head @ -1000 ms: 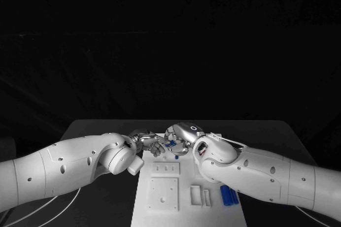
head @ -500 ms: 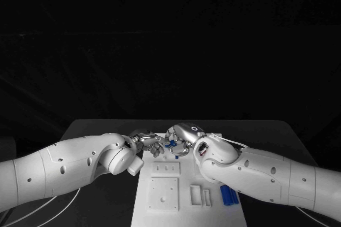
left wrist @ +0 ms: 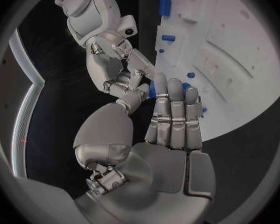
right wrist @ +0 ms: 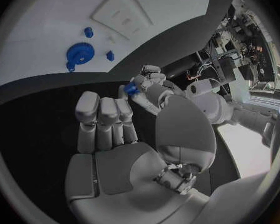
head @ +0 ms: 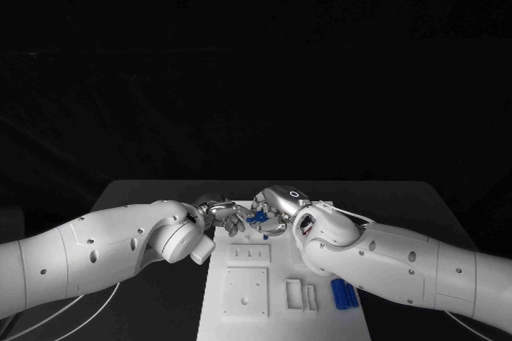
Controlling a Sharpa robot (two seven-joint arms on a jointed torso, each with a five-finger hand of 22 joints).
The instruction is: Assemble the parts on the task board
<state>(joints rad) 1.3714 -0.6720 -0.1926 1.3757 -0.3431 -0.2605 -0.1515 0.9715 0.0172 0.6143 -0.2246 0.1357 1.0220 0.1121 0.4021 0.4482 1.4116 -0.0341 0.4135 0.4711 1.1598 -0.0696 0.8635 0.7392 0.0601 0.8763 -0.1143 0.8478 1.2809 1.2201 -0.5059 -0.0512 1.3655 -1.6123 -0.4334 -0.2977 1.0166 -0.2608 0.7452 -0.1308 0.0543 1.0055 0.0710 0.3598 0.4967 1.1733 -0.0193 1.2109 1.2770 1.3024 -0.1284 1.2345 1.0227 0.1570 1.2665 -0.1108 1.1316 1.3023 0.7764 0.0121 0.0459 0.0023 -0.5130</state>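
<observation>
Step in hand: by judgement, a hand-to-hand transfer or regrasp of one small blue part (head: 256,217) above the far end of the task board (head: 280,315).
Left hand (head: 221,214): fingers curled in toward the part; fingertips (right wrist: 146,79) close on it in the right wrist view. It appears to pinch the part.
Right hand (head: 273,211): fingers bent in at the same part, meeting the left hand. Whether it grips or merely touches cannot be told.
Part location: between the two hands, apparently clear of the board.
Other parts: blue gear (right wrist: 77,55) and small blue pegs (right wrist: 88,32) on the board; a blue bar (head: 342,292) at its near right edge.
Surface: black, carrying the board.
Technique: keep one hand's pinch firm until the other is fully seated; release slowly.
Risk: a small part can slip out and drop between the fingertips.
</observation>
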